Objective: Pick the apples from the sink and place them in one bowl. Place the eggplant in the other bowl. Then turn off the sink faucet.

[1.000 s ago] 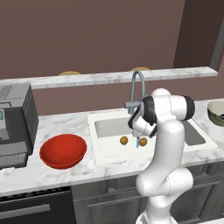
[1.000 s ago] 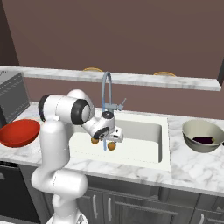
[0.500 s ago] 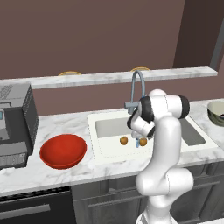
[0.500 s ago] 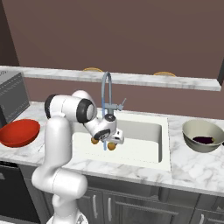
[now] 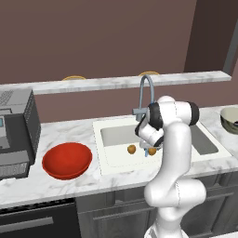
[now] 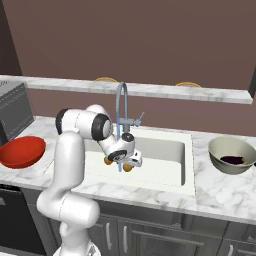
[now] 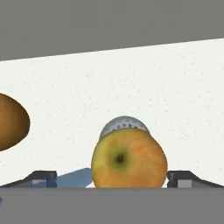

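My gripper [image 7: 114,179] is open, low in the white sink [image 6: 160,155], with one fingertip [image 7: 41,178] on each side of a yellow-orange apple [image 7: 129,159]. This apple [image 6: 128,167] lies in front of the round metal drain [image 7: 124,124]. The second apple [image 7: 11,121] rests to its left, also visible as the apple [image 5: 132,149] on the basin floor. The red bowl [image 5: 67,160] stands empty on the counter to the left. The greenish-grey bowl [image 6: 231,155] at the right holds the dark eggplant [image 6: 234,160]. Water runs from the grey gooseneck faucet [image 6: 121,107].
A dark appliance [image 5: 16,132] stands at the far left of the marble counter [image 5: 56,183]. A raised marble ledge [image 5: 107,83] runs behind the sink. The arm's white wrist [image 5: 174,114] hangs over the basin's middle.
The arm's upper links have edged slightly toward the sink. The gripper stays open around the same apple, and nothing else has moved.
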